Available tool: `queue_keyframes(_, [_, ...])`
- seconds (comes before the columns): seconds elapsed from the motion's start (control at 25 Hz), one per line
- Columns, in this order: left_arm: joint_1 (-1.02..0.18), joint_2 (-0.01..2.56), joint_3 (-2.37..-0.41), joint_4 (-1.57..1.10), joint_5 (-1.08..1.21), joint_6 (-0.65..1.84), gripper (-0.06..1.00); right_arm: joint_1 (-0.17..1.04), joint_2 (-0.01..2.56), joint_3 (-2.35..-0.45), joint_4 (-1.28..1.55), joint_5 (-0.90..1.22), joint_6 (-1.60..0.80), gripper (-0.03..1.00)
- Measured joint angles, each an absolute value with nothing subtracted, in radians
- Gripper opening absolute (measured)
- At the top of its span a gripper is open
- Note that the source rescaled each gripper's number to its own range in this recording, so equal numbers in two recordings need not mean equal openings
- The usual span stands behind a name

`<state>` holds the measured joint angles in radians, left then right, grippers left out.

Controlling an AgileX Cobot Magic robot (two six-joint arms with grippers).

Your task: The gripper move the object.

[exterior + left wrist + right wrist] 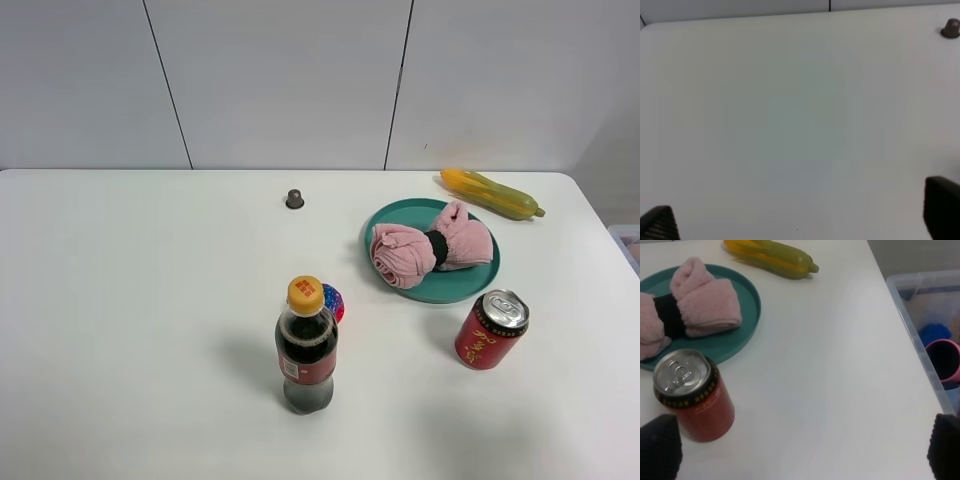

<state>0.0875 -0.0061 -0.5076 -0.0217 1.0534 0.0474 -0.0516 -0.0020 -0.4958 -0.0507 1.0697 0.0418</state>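
Observation:
The pink rolled towel [430, 250] with a black band at its middle lies on a teal plate [440, 291] at the right of the white table. It also shows in the right wrist view [705, 305], on the plate [742, 340]. Neither arm appears in the exterior high view. My right gripper [802, 450] is open and empty, its black fingertips [660, 447] showing at the frame's corners, close to a red can and short of the towel. My left gripper [800, 225] is open and empty over bare table, far from the towel.
A cola bottle [306, 345] stands at front centre with a small pink-blue ball [333, 302] behind it. A red can [491, 329] stands by the plate. A corn cob [492, 192] lies at the back right. A small dark cap [294, 199] sits mid-back. A clear bin [930, 325] is off the table's right edge.

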Motion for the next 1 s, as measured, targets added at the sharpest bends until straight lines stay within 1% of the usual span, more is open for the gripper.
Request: queue_keyframes(1.0, [0.087, -0.006, -0.508, -0.021, 1.053, 0.047, 0.99, -0.052, -0.002, -0.496, -0.051, 1.070, 0.042, 1.00])
